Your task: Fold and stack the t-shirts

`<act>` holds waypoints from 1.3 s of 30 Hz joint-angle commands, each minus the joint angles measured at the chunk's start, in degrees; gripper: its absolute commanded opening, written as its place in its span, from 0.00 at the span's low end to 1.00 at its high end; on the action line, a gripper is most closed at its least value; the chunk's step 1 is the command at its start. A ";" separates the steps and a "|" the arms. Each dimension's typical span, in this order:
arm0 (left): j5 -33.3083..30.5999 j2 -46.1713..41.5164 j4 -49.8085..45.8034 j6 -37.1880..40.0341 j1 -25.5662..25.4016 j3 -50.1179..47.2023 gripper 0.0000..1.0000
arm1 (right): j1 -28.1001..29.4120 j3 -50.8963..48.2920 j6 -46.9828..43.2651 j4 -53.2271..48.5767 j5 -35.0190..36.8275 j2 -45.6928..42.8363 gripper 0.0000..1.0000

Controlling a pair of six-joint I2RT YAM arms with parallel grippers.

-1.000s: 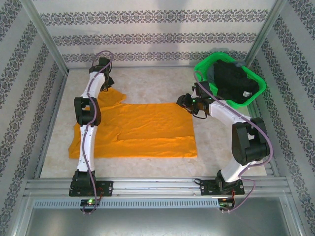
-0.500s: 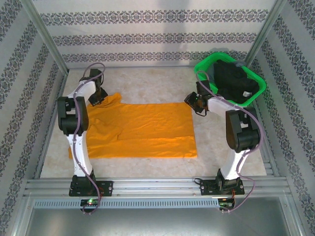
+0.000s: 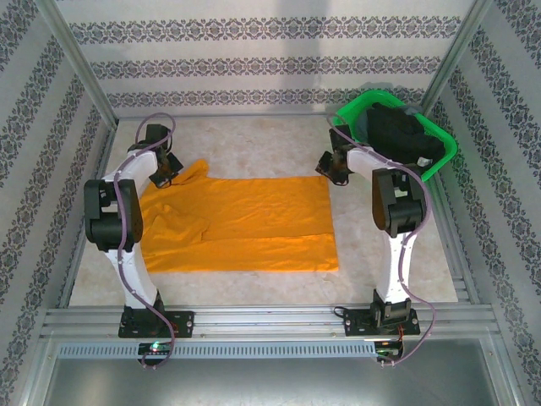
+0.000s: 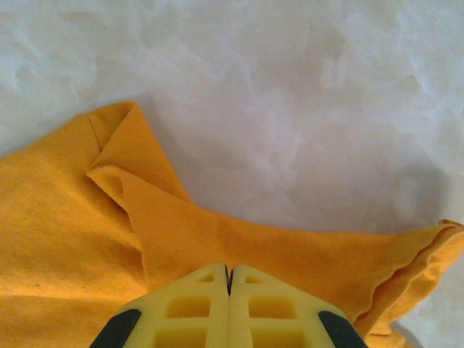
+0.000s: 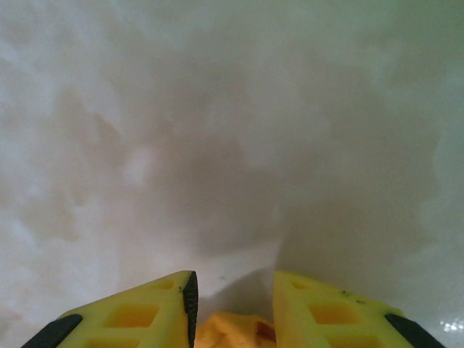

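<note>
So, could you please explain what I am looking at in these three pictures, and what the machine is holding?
Two robot arms are bolted at the near edge of a table, each ending in a two-finger gripper. One picture looks down from above; the others come from wrist cameras. An orange t-shirt lies spread on the table; black t-shirts sit in a green basket far right. The left gripper is shut, pinching the shirt's far left corner. The right gripper is open, orange cloth between its fingers.

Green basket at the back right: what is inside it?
The green basket holds a heap of black t-shirts. How many cannot be told, and the heap covers the basket's floor.
</note>
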 commanded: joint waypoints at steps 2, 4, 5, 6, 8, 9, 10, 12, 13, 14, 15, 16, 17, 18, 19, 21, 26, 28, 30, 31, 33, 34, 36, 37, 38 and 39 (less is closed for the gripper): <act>1.01 -3.13 1.78 0.77 -0.27 -1.98 0.00 | 0.82 3.70 -2.53 -6.38 -0.35 2.77 0.32; 1.20 -3.42 2.99 1.01 -0.37 -3.31 0.00 | 1.02 4.67 -2.73 -7.27 -0.44 3.58 0.26; 1.39 -3.35 3.81 1.27 -0.58 -3.91 0.00 | 1.10 5.33 -3.05 -7.90 -0.31 3.90 0.23; 1.41 -3.37 4.81 1.30 -0.69 -4.57 0.00 | 1.26 5.65 -3.26 -8.40 -0.06 3.99 0.20; 1.32 -2.85 6.56 1.51 -0.88 -5.28 0.00 | 1.38 5.77 -3.75 -8.83 0.54 3.51 0.08; 1.31 -2.41 7.16 1.81 -0.97 -5.21 0.00 | 1.38 5.56 -3.91 -8.71 0.79 3.21 0.03; 1.31 -1.72 7.78 2.13 -1.06 -4.87 0.00 | 1.38 5.42 -4.36 -8.31 0.86 2.67 0.00; 1.27 -0.40 8.81 2.27 -1.22 -4.27 0.00 | 1.38 5.42 -5.27 -7.93 1.03 1.83 0.00; 1.31 0.12 9.87 1.90 -1.29 -4.27 0.00 | 1.38 5.34 -5.95 -7.33 0.96 1.20 0.00; 1.23 0.52 10.85 1.69 -1.48 -4.24 0.00 | 1.42 5.09 -6.58 -6.46 0.87 0.49 0.00; 1.03 0.80 11.34 1.38 -1.73 -4.10 0.00 | 1.47 4.81 -7.01 -5.55 0.41 -0.14 0.00; 0.83 1.11 11.77 1.24 -2.06 -3.78 0.00 | 1.47 4.49 -7.46 -4.57 -0.01 -0.73 0.00; 0.35 1.24 12.16 1.17 -2.47 -3.58 0.00 | 1.46 4.26 -7.88 -3.54 -0.53 -1.24 0.00; -0.32 1.34 12.49 1.15 -2.88 -3.61 0.00 | 1.47 4.02 -8.15 -2.51 -1.16 -1.78 0.00; -0.96 1.33 12.95 1.14 -3.33 -3.77 0.00 | 1.47 3.76 -8.53 -1.30 -2.04 -2.20 0.00; -2.42 1.14 14.01 1.00 -4.10 -4.74 0.00 | 1.54 3.30 -8.84 0.56 -3.61 -3.11 0.00; -6.85 -1.08 17.95 1.04 -6.86 -9.30 0.00 | 1.59 -0.12 -8.27 6.27 -9.47 -5.39 0.00; -7.59 -1.83 19.07 0.61 -7.75 -10.64 0.00 | 1.61 -1.37 -7.99 7.10 -10.46 -5.99 0.00; -7.89 -2.26 19.79 -0.22 -8.16 -11.67 0.00 | 1.60 -2.49 -7.47 7.41 -10.72 -6.56 0.00; -7.87 -2.48 19.88 -0.65 -8.40 -11.94 0.00 | 1.64 -3.04 -7.32 7.69 -11.05 -6.82 0.00; -7.74 -3.29 20.45 -1.14 -8.80 -12.64 0.00 | 1.63 -3.89 -7.15 7.79 -11.34 -7.44 0.00; -7.86 -3.79 20.42 -1.21 -9.05 -12.84 0.00 | 1.70 -4.43 -7.12 7.90 -11.45 -7.76 0.00; -7.66 -5.06 19.91 -1.81 -9.36 -13.24 0.00 | 1.87 -5.07 -7.36 7.62 -11.24 -8.70 0.00; -7.49 -5.95 19.58 -2.22 -9.37 -13.54 0.00 | 1.94 -5.26 -7.70 7.24 -10.92 -9.25 0.00; -7.39 -7.01 19.09 -2.44 -9.41 -13.87 0.00 | 2.08 -5.47 -7.82 7.09 -10.74 -9.76 0.00; -7.34 -7.92 18.41 -2.44 -9.39 -13.99 0.00 | 2.25 -5.44 -8.02 6.86 -10.65 -10.08 0.00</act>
